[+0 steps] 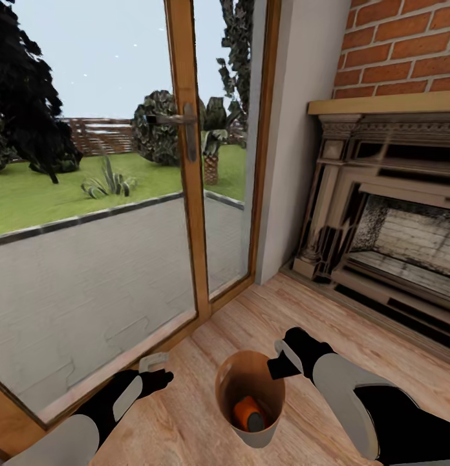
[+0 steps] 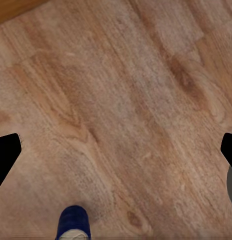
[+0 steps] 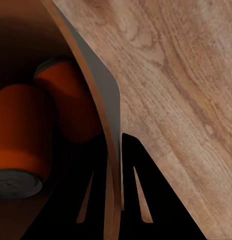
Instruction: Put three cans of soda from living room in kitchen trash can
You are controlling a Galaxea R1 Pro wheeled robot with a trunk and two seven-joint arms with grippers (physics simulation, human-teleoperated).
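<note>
Bin [image 1: 249,388] sits on the wood floor [image 1: 354,336] in the living room, between the glass patio door [image 1: 96,194] and the brick fireplace [image 1: 393,213]. Right pincer [image 3: 114,197] is clenched on the bin's rim, one finger inside and one outside the thin wall. Two orange soda cans [image 3: 26,145] lie on their sides in the bin bottom, touching. Blue soda can [image 2: 73,224] lies on the floor near the left pincer [image 2: 116,155], whose fingers stand wide apart, released, nothing between them. Judgement: two of three cans are in, and the bin is not yet in the kitchen. Blue can looks light, rigid, smooth-walled and free to roll; take it across the mid body, square to its axis. Bin wall is thin and tapered, so a one-sided rim grip may tilt under load; carry slow and keep it upright.
</note>
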